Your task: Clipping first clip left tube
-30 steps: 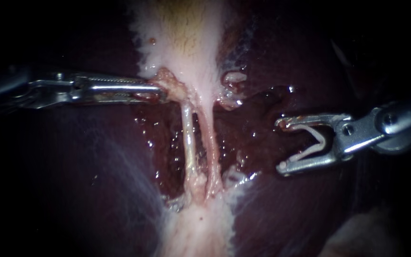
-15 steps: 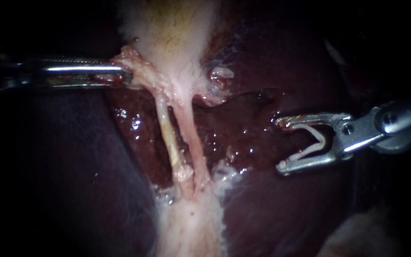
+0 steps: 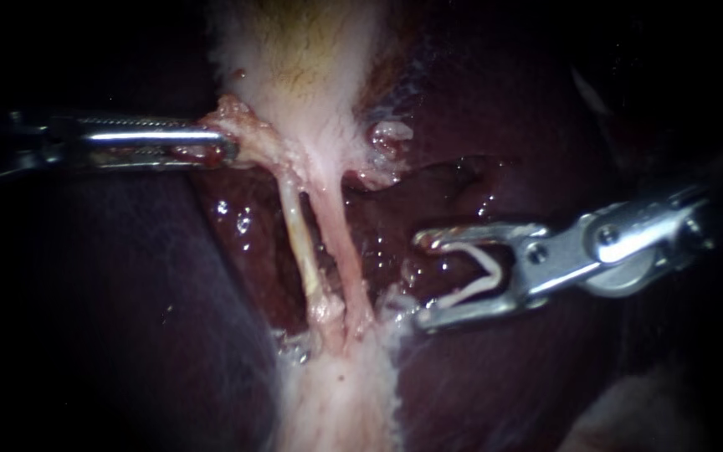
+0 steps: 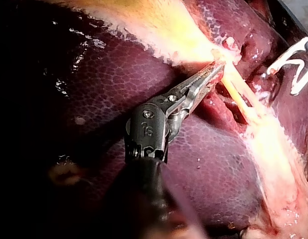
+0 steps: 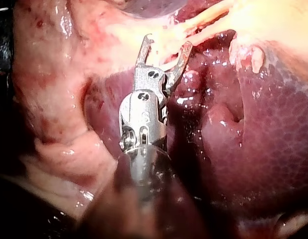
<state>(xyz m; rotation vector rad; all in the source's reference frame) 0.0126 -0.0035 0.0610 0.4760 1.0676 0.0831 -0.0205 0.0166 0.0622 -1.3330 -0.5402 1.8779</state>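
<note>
My left instrument [image 3: 215, 144] comes in from the left, its jaws shut on a tag of tissue at the lower end of the pale gallbladder [image 3: 303, 67], drawing it leftward. Below it run two tubes: the thin yellowish left tube [image 3: 299, 243] and the pinker right tube [image 3: 343, 247]. My right instrument [image 3: 426, 280] stands just right of the tubes, jaws wide apart and carrying an open white clip [image 3: 480, 269] that touches neither tube. No tube lies between its jaws. In the left wrist view my left instrument [image 4: 214, 69] grips beside the tubes [image 4: 239, 95]. My right instrument [image 5: 166, 45] faces the tubes [image 5: 194, 27].
Dark liver [image 3: 127, 293] lies on both sides, with a wet raw bed [image 3: 244, 226] around the tubes. Pale fatty tissue [image 3: 336, 393] joins the tubes at their lower end. A small pale nub [image 3: 391, 134] sits right of the gallbladder's lower end.
My right instrument has moved left with its clip, close to the tubes. The left instrument earlier pulled the gripped tissue leftward, slanting the tubes, and now holds still.
</note>
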